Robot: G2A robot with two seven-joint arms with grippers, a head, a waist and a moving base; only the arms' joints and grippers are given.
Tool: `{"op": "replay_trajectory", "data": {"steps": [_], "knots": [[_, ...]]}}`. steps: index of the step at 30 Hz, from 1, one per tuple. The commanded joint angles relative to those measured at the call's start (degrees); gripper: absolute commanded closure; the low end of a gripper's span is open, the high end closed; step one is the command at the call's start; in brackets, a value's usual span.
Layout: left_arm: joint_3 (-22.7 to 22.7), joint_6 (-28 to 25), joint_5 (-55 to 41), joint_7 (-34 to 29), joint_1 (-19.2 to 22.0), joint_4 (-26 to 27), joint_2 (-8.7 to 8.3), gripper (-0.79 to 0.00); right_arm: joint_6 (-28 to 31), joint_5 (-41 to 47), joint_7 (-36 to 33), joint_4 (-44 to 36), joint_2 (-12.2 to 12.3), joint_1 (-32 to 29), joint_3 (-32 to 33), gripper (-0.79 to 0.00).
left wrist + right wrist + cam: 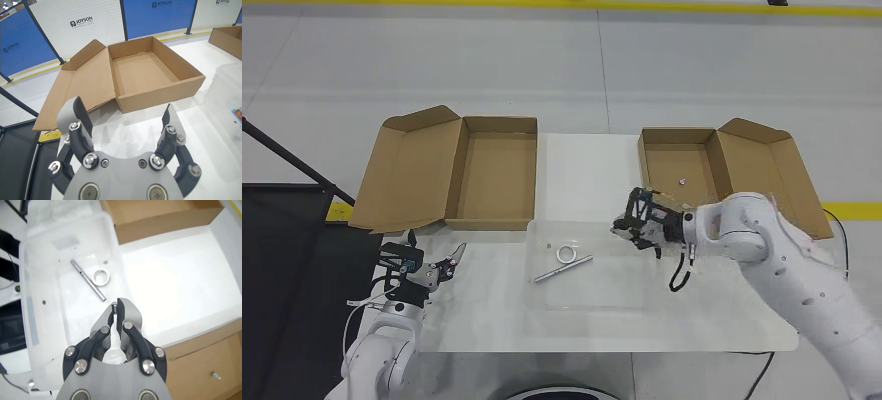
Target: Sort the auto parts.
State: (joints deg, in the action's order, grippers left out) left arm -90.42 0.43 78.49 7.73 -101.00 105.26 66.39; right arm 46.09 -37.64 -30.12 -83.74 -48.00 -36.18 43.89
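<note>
My right gripper [115,308] is shut on a small silver screw [115,309], held above the right end of the clear plastic bin [542,310]. Inside the bin lie a metal rod [88,280] and a white ring [100,277], side by side. In the top view the right gripper [634,226] hovers between the bin and the right cardboard box [678,140]. Another small screw [215,375] lies on that box's floor. My left gripper [124,117] stands open with nothing between its fingers, above the table's left front corner, facing the left cardboard box [189,85].
The left box [497,215] has its lid flap [407,170] folded out to the left; the right box's flap [772,170] lies out to the right. A black frame [17,98] stands beside the table's left edge. White tabletop [587,175] shows between the boxes.
</note>
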Motion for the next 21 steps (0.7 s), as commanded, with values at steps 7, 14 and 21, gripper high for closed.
{"op": "replay_trajectory", "data": {"steps": [7, 14, 21], "knots": [[0.00, 0.00, 0.00, 0.00, 0.00, 0.00, 0.00, -0.785, 5.38, 4.47, 15.02, 3.20, 3.21, -7.37, 13.07, 0.000], [0.00, 0.00, 0.00, 0.00, 0.00, 0.00, 0.00, -0.785, 1.88, 2.68, 16.65, 4.77, 4.02, -10.45, 17.87, 0.000], [0.00, 0.00, 0.00, 0.00, 0.00, 0.00, 0.00, -0.785, -17.28, -4.91, -2.56, 0.26, 3.69, -8.39, 16.22, 0.000]]}}
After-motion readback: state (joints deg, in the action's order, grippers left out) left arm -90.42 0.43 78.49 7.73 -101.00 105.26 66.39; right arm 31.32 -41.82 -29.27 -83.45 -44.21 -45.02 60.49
